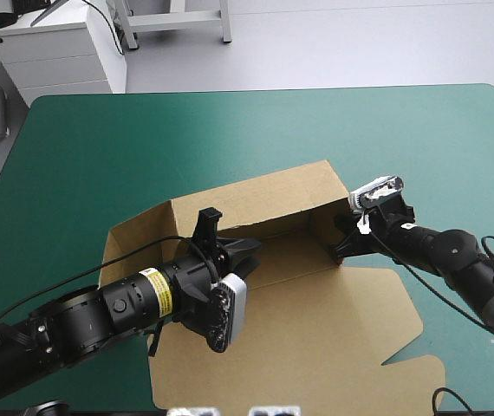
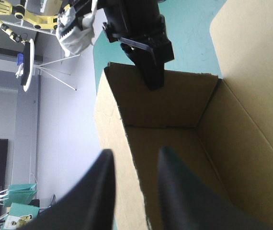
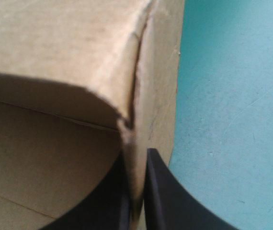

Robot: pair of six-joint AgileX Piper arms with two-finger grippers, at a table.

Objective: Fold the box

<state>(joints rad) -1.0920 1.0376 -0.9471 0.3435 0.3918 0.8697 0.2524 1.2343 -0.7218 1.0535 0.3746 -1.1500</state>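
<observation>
**A:** From above, where is the box?

**B:** The box (image 1: 295, 260) sits around the middle of the teal-green cover (image 1: 230, 121), somewhat nearer the table's near edge. Its back wall (image 1: 273, 195) stands raised, and the lid (image 1: 334, 338) lies flat toward the near edge.

**A:** And the arms?

**B:** The left gripper (image 1: 243, 249) comes in from the left and reaches the left part of the back wall. The right gripper (image 1: 344, 244) is at the right end wall (image 1: 341, 208).

**A:** What does the left wrist view show?

**B:** The black fingers (image 2: 98, 191) of the left gripper (image 2: 132, 155) stand a little apart, one on each side of a raised wall's free edge. The gap looks wider than the board, so they straddle the wall rather than pinch it. Ahead of them the inside of the box (image 2: 242, 143) runs to the end wall. There the right gripper (image 2: 152, 72) hangs over the edge, with the cover (image 2: 194, 28) beyond it.

**A:** And the right wrist view?

**B:** The right gripper (image 3: 136, 155) has its fingers (image 3: 163, 196) pressed almost together, with only a wall's edge between them. It is pinching the box (image 3: 55, 48). Just ahead of the fingertips a dark seam runs up the board, where a bent panel meets that wall. The cover (image 3: 232, 120) lies on the wall's outer side, and the brown inside of the box is on the other.
</observation>
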